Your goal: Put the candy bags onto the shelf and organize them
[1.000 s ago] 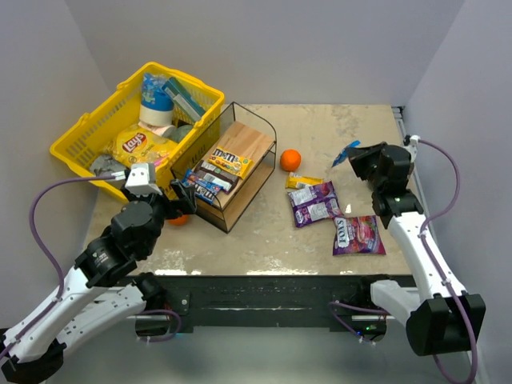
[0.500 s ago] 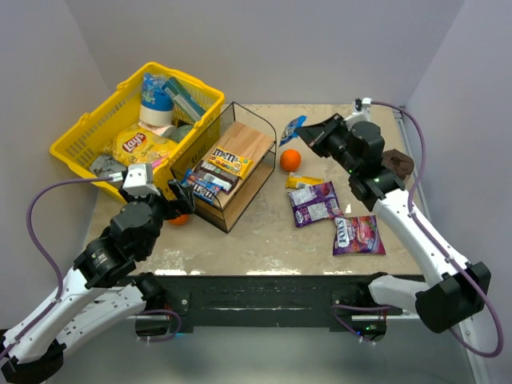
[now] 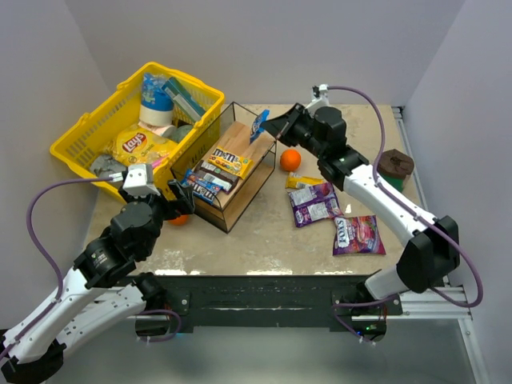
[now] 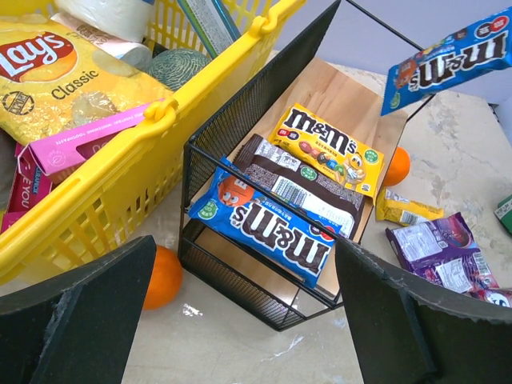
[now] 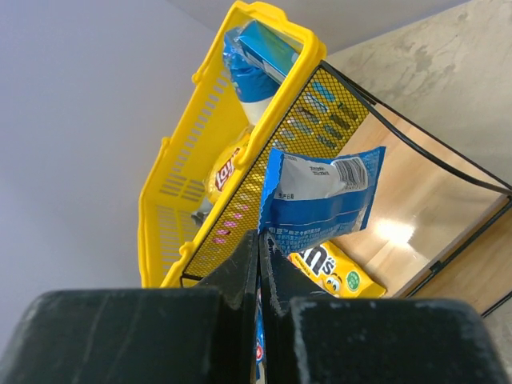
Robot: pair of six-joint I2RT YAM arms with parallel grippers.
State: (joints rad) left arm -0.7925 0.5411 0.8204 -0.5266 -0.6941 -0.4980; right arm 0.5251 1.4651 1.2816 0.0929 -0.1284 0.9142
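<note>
The black wire shelf [image 3: 240, 120] with wooden tiers stands right of the yellow basket. On it lie a yellow M&M's packet [image 4: 326, 149], a brown packet [image 4: 300, 188] and a blue packet [image 4: 268, 232]. My right gripper [image 3: 272, 128] is shut on another blue M&M's packet [image 5: 320, 196] and holds it in the air over the shelf's top tier; it also shows in the left wrist view [image 4: 448, 60]. My left gripper [image 3: 178, 192] is open and empty, just in front of the shelf's left end. Purple packets [image 3: 314, 202], a pink-purple packet [image 3: 358, 234] and a small yellow packet [image 3: 304, 182] lie on the table.
The yellow basket [image 3: 80, 144] at back left holds a Lay's bag [image 3: 140, 146] and other goods. One orange [image 3: 290, 160] sits right of the shelf, another [image 4: 164, 276] by its front left corner. A brown round thing [image 3: 396, 164] sits at the right edge.
My right arm has swung left from the table's right side, carrying the blue packet through the air to above the shelf. The left arm has not moved.
</note>
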